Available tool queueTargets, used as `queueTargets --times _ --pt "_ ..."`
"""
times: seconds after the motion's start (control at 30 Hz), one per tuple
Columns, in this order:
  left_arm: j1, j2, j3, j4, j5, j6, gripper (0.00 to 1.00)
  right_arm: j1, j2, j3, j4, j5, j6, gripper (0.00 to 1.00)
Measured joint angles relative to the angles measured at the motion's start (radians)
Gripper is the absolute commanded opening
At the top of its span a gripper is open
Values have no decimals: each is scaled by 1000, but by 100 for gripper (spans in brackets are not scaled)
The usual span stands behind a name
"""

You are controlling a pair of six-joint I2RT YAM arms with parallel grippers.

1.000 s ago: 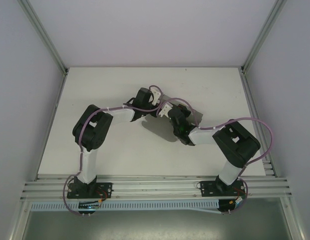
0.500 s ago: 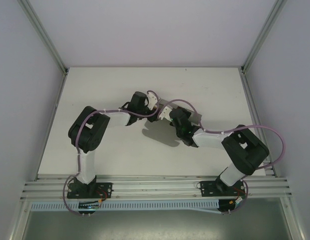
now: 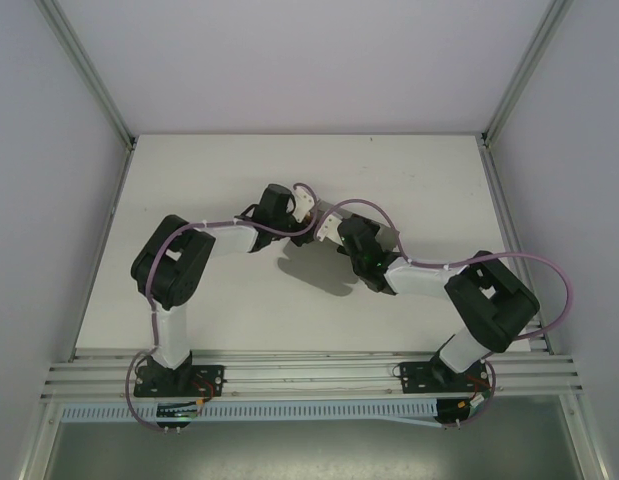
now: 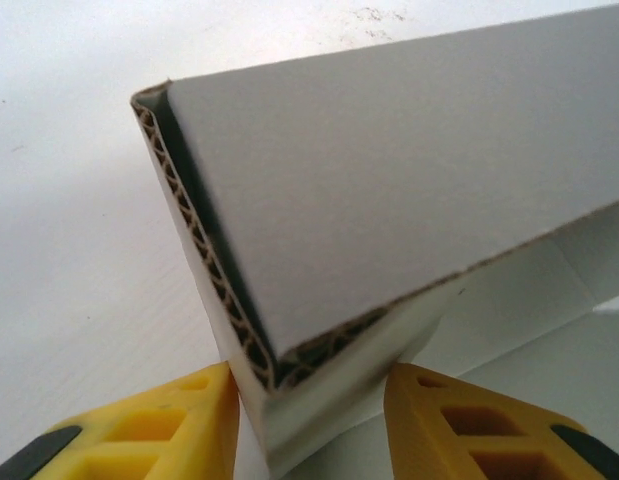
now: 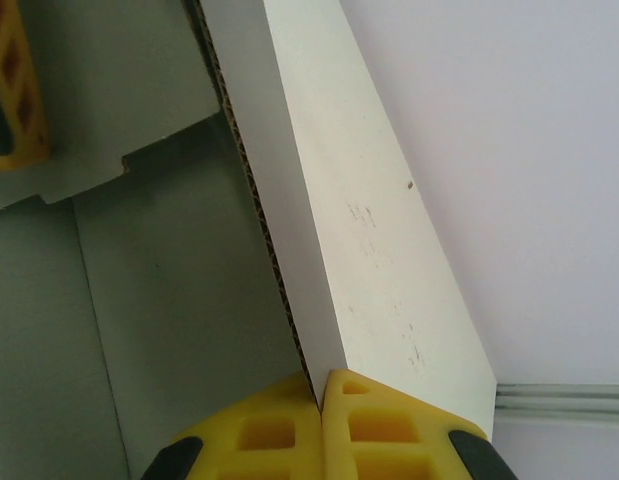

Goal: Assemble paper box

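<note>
Scene: white table (image 3: 189,180) in a walled bay. Both arms reach in and meet just above centre of top view.
L arm: (image 3: 179,265) comes in from lower left, wrist pointing right.
R arm: (image 3: 484,300) comes in from lower right, wrist pointing up-left.
Cables: purple cables (image 3: 529,265) loop over both arms.
Task item: paper box (image 4: 389,190), grey corrugated board, partly folded up.
Box loc: mid table in top view, btwn the two wrists, mostly covered by them.
L wrist view: box takes centre + upper right. A folded double-wall corner w/ wavy core showing points down at the gripper. Table behind.
L gripper: (image 4: 311,400) yellow fingers apart at bottom of frame, one each side of that corner, close against the board. Squeezing or just flanking, can't tell.
R gripper: (image 5: 322,395) clenched. Yellow fingers meet at bottom centre of R wrist view, pinching the thin edge of a box wall that runs up to top of frame.
R wrist view: plain grey wall strip right of that edge, then pale table top, faint marks on it. Grey panels w/ stepped cut edge at left.
</note>
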Motion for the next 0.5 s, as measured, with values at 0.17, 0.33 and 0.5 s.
queueTargets --times 0.17,0.33,0.5 --pt "0 23 32 -2 -20 -45 19 0 9 9 -5 11 14 0" --pt "-8 60 74 3 -108 -79 8 2 21 19 -4 19 25 0" --pt "-41 88 112 10 -222 -78 2 5 31 29 -4 25 41 0"
